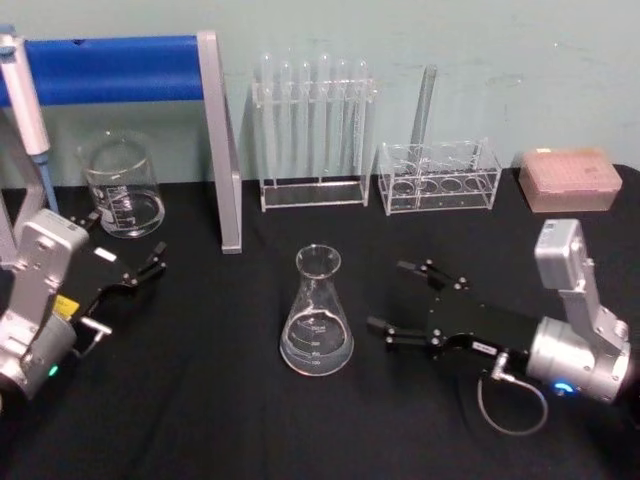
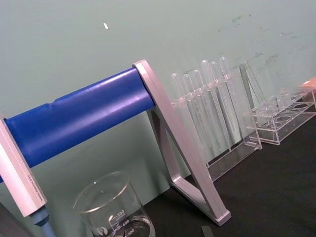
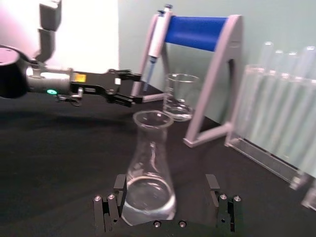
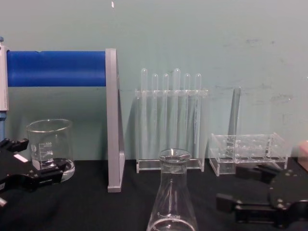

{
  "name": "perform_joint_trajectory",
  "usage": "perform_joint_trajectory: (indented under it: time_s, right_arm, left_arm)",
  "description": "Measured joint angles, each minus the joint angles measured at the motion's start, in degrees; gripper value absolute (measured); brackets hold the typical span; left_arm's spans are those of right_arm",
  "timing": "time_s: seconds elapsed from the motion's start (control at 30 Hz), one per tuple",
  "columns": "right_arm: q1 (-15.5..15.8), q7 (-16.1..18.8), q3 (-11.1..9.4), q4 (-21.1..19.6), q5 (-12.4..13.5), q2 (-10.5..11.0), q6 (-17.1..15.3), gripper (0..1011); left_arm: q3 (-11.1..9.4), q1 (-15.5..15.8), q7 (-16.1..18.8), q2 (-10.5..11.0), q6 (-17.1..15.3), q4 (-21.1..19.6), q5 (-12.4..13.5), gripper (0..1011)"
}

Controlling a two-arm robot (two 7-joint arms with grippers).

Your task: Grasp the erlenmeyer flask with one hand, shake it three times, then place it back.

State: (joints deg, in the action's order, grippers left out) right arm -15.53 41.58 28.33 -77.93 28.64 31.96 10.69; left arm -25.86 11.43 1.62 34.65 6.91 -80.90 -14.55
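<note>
The erlenmeyer flask [image 1: 317, 315] is clear glass and stands upright on the black table, near the middle. Some clear liquid lies in its base. My right gripper [image 1: 390, 297], the hand, is raised above the table just right of the flask, open, fingertips pointing at it. In the right wrist view the flask [image 3: 149, 173] stands right in front of the gripper [image 3: 166, 183], between the lines of its two fingers [image 3: 120, 183], without touching them. The chest view shows the flask [image 4: 173, 197] left of that gripper [image 4: 228, 185]. My left gripper [image 1: 120, 245] is open at the table's left.
A glass beaker [image 1: 122, 188] stands back left under a blue-barred grey stand [image 1: 222, 150] that holds a pipette [image 1: 22, 95]. A test tube rack [image 1: 312, 130], a second clear rack [image 1: 438, 178] and a pink tip box [image 1: 568, 180] line the back edge.
</note>
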Motion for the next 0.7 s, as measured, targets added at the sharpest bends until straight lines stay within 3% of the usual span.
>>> perform_joint_trajectory:
  time_s: [0.2,0.7]
  right_arm:
    - [-3.2,3.8,1.9,3.3,0.2,-2.5,-0.1,1003]
    - [-9.5,7.7,4.7,11.2,1.7,-7.7,-0.6,1003]
  left_arm:
    - [0.0,0.0,0.0,0.0,0.0,0.0,0.0,1001]
    - [0.0,0.0,0.0,0.0,0.0,0.0,0.0,1001]
